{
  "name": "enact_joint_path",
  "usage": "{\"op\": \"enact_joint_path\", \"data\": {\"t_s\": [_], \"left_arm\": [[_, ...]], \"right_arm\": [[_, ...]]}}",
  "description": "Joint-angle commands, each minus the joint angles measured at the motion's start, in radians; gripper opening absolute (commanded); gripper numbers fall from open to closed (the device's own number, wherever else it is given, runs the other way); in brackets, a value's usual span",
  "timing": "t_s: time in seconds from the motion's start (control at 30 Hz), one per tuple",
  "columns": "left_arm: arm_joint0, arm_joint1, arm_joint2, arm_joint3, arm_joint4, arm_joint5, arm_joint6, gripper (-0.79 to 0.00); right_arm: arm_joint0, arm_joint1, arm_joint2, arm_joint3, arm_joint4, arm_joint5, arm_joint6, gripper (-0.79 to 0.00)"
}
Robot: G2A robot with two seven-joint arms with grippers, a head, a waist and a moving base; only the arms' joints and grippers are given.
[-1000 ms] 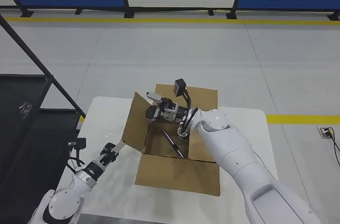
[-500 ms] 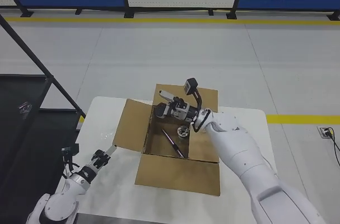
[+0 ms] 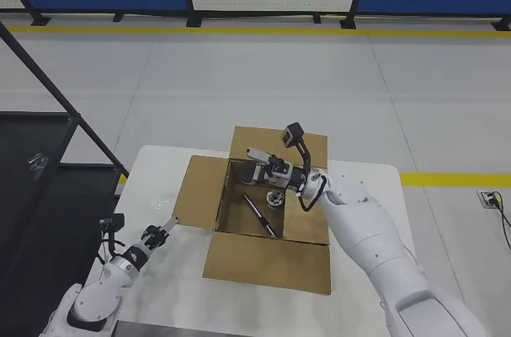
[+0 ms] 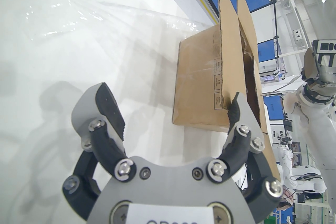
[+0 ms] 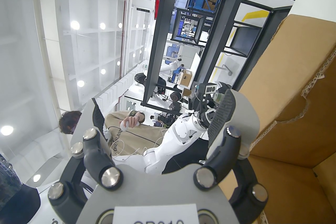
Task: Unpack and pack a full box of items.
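The open cardboard box stands mid-table with its flaps spread outward. Inside lie a dark pen-like stick and a small round metal piece. My right gripper hovers over the box's far left corner, open and empty; in its wrist view the right gripper has a cardboard flap beside one finger. My left gripper is low over the table by the corner of the left flap. The left gripper is open, one fingertip at the flap's torn edge.
A sheet of clear plastic film lies on the white table left of the box, the same film showing ahead of the left gripper. A black metal rack stands off the table's left side.
The left flap, raised a second ago, now lies folded out flat. My right gripper has shifted to the right over the box. The left gripper drew back slightly, then returned toward the flap corner.
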State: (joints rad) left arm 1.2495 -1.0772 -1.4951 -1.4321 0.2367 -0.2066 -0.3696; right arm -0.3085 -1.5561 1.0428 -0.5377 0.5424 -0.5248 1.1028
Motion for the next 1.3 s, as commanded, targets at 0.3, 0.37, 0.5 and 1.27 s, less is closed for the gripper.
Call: {"op": "enact_joint_path", "data": {"t_s": [0.3, 0.37, 0.5, 1.27], "left_arm": [[0.054, 0.006, -0.058, -0.216, 0.009, -0.06, 0.031, 0.0], [0.071, 0.008, -0.074, -0.284, 0.027, -0.063, 0.033, 0.0], [0.103, 0.009, -0.086, -0.416, 0.017, -0.085, 0.025, 0.0], [-0.457, -0.077, 0.443, -0.103, -0.382, -0.024, -0.308, 0.0]], "right_arm": [[-0.032, 0.018, 0.026, -0.07, -0.029, 0.015, -0.016, 0.0], [-0.038, 0.022, 0.032, -0.083, -0.034, 0.01, -0.017, 0.0], [-0.059, 0.038, 0.064, -0.105, -0.047, -0.018, -0.032, 0.0], [-0.597, 0.219, 0.572, -0.63, -0.072, -0.081, -0.248, 0.0]]}}
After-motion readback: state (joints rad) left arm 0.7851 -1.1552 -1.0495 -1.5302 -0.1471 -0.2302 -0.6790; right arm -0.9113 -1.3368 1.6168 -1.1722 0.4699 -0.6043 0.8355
